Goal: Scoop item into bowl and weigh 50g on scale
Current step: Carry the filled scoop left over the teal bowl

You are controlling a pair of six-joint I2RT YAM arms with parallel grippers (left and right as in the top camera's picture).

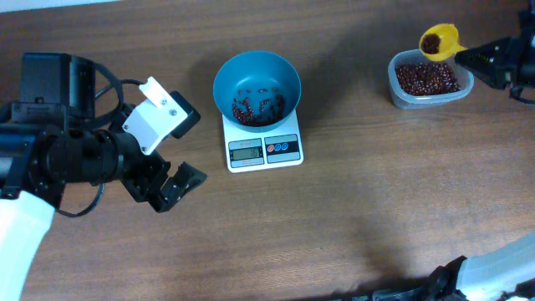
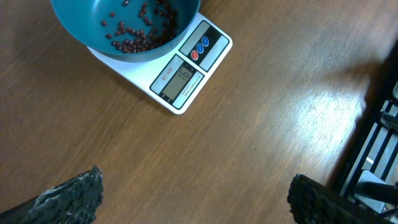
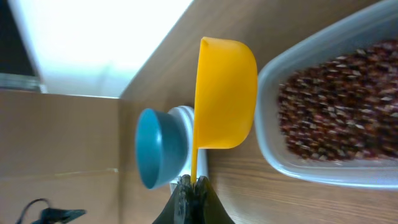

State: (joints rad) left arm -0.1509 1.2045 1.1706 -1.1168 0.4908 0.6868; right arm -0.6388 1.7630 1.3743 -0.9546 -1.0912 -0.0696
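Note:
The teal bowl [image 1: 257,87] stands on the white scale [image 1: 264,149] and holds a thin scatter of red-brown beans [image 1: 255,108]. The bowl [image 2: 124,28] and the scale [image 2: 183,74] also show in the left wrist view; the display there reads about 16. More beans [image 1: 426,79] fill a clear tub [image 1: 429,81] at the far right. My right gripper [image 1: 468,57] is shut on the handle of a yellow scoop [image 1: 439,41] that holds beans, just above the tub's far left edge. In the right wrist view the scoop [image 3: 225,93] hangs beside the tub [image 3: 329,112]. My left gripper [image 1: 171,186] is open and empty, left of the scale.
The left arm's white camera block [image 1: 157,116] sits left of the bowl. A dark frame [image 2: 379,137] stands at the table's edge in the left wrist view. A white arm segment [image 1: 501,267] lies along the front right edge.

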